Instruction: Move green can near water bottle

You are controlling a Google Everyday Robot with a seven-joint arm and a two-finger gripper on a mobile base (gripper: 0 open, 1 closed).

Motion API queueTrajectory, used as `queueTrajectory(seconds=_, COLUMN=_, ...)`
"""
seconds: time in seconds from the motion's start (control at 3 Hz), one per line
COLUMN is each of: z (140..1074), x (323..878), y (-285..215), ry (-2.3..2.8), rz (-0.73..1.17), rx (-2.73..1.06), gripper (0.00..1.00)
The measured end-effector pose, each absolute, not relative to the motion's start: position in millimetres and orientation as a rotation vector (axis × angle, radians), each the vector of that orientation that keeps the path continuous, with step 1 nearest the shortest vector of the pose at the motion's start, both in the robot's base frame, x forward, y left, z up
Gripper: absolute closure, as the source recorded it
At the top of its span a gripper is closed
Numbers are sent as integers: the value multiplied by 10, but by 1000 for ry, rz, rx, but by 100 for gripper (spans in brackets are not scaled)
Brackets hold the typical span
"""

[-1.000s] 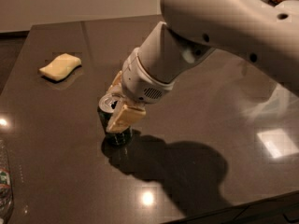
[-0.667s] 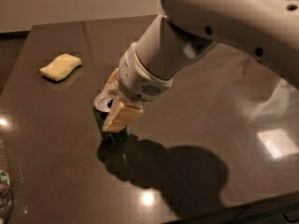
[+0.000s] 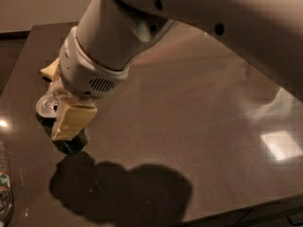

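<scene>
The gripper (image 3: 60, 126), clamping at nine o'clock, is covering most of the green can (image 3: 72, 144). The left edge is cutting off the water bottle (image 3: 4, 189) at seven o'clock, and the wrist (image 3: 92, 72) is hiding most of the sponge (image 3: 47, 71).

The arm slants down from one o'clock toward eight o'clock; its end effector (image 3: 61, 122) sits at nine o'clock, fingers clamped across the green can (image 3: 72, 144).
</scene>
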State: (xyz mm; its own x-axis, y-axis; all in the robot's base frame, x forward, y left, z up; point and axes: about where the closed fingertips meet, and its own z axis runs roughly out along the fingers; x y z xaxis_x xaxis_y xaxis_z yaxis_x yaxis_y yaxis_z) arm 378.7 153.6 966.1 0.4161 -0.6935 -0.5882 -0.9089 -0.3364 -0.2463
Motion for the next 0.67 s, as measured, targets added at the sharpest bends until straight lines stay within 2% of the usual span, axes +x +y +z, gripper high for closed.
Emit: queueTrajectory(seconds=0.67, z=9616, x=3598, y=2068, ry=1238, rz=528, rx=-2251, gripper=100)
